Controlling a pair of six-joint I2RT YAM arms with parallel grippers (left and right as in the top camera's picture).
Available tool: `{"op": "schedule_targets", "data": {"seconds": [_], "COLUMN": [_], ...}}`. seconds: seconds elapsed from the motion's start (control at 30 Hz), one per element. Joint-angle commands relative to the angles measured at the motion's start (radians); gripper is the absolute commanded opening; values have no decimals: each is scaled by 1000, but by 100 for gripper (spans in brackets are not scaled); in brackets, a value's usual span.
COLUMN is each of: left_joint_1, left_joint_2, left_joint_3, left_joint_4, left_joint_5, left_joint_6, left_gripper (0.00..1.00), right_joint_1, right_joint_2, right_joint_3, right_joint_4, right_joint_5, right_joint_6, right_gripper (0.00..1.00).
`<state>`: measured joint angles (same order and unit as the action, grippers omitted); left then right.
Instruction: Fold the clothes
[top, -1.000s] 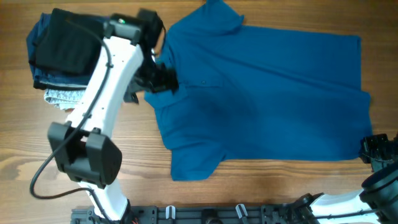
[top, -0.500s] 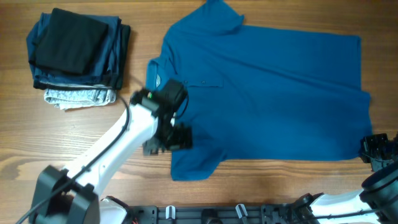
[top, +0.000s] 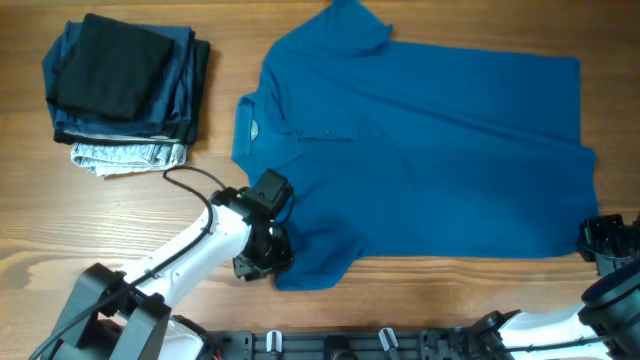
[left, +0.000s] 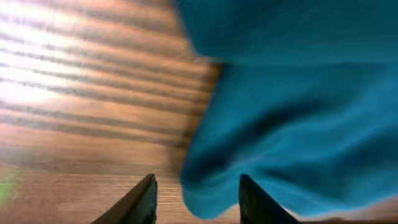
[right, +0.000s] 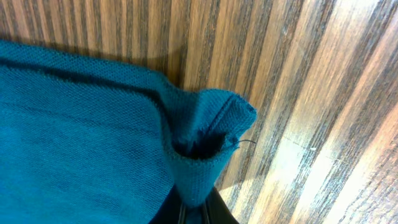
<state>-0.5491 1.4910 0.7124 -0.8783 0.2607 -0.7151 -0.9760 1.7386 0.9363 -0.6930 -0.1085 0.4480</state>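
The blue T-shirt lies spread flat on the wooden table, collar to the left. My left gripper sits low over its near-left sleeve. In the left wrist view the sleeve's edge lies between the two dark fingers of the left gripper, which stand apart, with bare wood showing beside the left one. My right gripper is at the shirt's near-right corner. In the right wrist view the right gripper is shut on a bunched-up piece of the hem.
A stack of folded clothes lies at the back left, black piece on top and a grey speckled piece at the bottom. A black rail runs along the front edge.
My left arm has swung from the collar down to the near-left sleeve, and its jaws have narrowed around the sleeve edge. The right gripper has not moved.
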Motion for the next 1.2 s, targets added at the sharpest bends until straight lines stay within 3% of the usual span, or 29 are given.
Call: {"op": "schedule_targets", "data": {"seconds": [0.0,0.07,0.17,0.23,0.3,0.37,0.7,0.8,0.97,1.17], "left_joint_1": [-5,-5,-5,-5,-5,-5,-5,-5,-5,-4], "left_joint_2": [-4,-4,-4,-4,-4,-5,-6,-8,-12,-16], "left_joint_3": [-45,-48,-48,-48,-48,-48,-37,47,265,281], "left_joint_4": [23,24,34,47,54,54,1,-76,-345,-415], "left_joint_5": [12,20,30,51,66,65,102,97,-130,-143], "left_joint_6": [-34,-34,-60,-60,-60,-60,-48,26,31,29], "left_gripper": [34,25,23,8,11,4,4,4,4,4], "right_joint_1": [3,3,3,3,3,3,3,5,64,93], "right_joint_2": [5,5,5,5,5,5,5,5,5,5], "right_joint_3": [-18,-18,-18,-18,-18,-18,3,56,143,245], "right_joint_4": [1,0,0,0,1,1,-46,-100,-177,-266], "right_joint_5": [-20,-19,-19,-19,-19,-20,-11,-13,27,60], "right_joint_6": [0,-3,-4,-4,-3,-3,-2,0,5,8], "right_gripper": [6,7,7,7,7,7,4,4,4,4]}}
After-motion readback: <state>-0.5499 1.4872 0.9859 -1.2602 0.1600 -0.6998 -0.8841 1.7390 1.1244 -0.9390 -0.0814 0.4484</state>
